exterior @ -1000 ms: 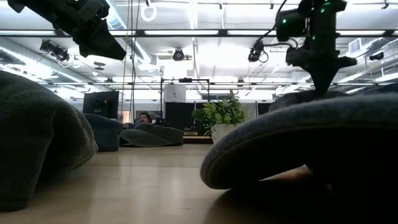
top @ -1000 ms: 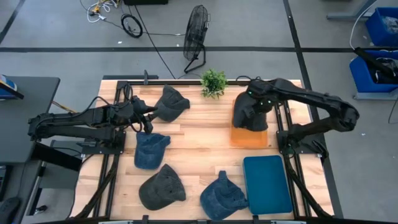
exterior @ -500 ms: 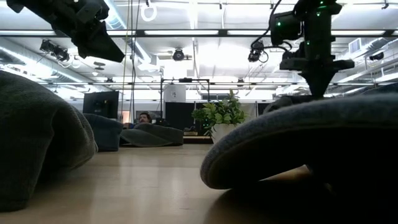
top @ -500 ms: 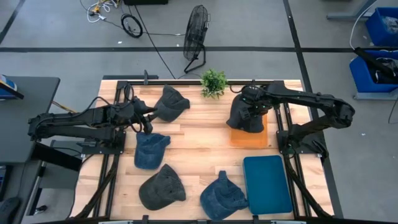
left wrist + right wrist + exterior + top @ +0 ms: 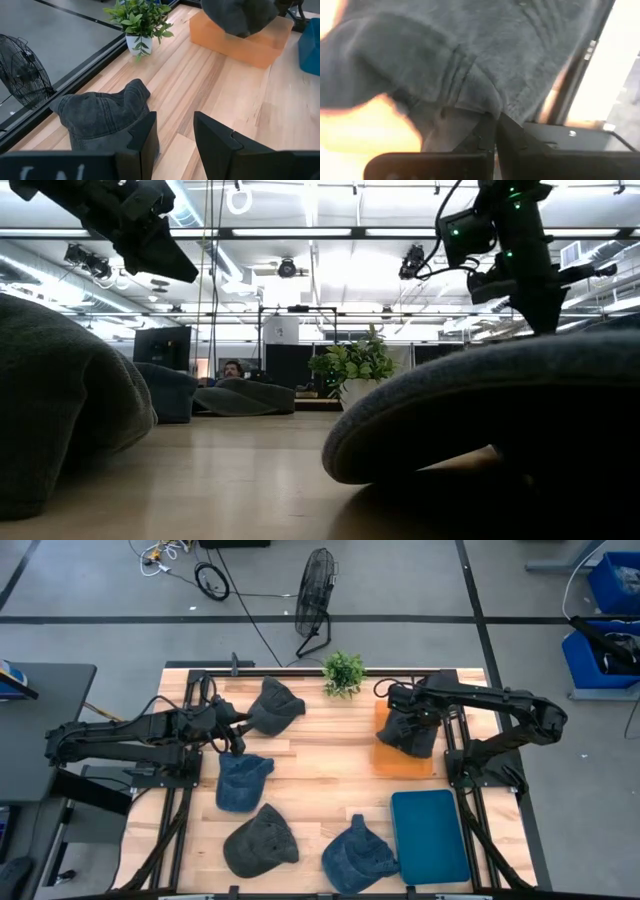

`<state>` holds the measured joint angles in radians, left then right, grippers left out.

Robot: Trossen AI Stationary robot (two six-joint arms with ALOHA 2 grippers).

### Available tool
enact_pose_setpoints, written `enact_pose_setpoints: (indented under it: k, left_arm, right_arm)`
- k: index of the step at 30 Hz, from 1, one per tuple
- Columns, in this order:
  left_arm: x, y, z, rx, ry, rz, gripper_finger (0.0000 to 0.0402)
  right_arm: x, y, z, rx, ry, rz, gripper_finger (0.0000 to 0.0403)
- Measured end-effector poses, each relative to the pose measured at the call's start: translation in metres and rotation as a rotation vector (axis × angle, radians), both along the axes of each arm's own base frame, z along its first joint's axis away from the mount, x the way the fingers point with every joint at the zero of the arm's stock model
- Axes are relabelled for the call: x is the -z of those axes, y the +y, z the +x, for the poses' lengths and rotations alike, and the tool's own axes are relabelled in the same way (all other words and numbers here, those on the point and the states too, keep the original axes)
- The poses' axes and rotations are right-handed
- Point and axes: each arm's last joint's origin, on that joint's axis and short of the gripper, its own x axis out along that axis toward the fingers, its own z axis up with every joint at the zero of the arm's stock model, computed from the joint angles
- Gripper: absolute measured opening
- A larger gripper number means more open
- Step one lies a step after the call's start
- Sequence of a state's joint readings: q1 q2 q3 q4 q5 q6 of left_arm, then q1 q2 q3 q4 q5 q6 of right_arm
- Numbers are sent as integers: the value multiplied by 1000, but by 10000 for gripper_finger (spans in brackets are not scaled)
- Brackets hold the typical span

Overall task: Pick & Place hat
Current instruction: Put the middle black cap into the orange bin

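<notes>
Item: dark grey soft cloth cap, upper right of the high view, hanging over the flat orange tray. The right pincer is pinched tight on a fold of its fabric; the wrist view shows the fingertips nipped together on the cloth. Handling, by my judgement: light, limp, not fragile; it sags and folds, so a pinch at the crown or a seam holds better than at the stiffer brim.

Containers: the orange tray bears only this cap; the teal rectangular tray, lower right, looks bare.

Other stock on the pale wooden bench: a grey cap upper left, a blue cap, a grey cap, a blue cap; a small potted plant.

The left pincer, fingers apart and holding nothing, waits just beside the upper-left grey cap.
</notes>
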<state>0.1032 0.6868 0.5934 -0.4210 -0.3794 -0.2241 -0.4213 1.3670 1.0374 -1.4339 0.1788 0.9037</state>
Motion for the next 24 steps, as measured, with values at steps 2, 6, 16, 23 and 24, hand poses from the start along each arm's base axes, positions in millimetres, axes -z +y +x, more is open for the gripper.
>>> enact_pose_setpoints:
  k: [2,6,16,23,24]
  left_arm:
    - [0,0,0,0,0,0,133]
    - [0,0,0,0,0,0,133]
    - [0,0,0,0,0,-1,133]
    - [0,0,0,-1,0,-1,133]
    - [0,0,0,-1,-1,-1,133]
  right_arm:
    - [-1,1,-3,-6,34,-1,4]
    - [-1,0,-3,-33,45,-29,4]
    - [2,-5,18,-217,-193,35,4]
    - [2,2,10,-161,-143,140,4]
    - [2,3,8,-156,-121,154,4]
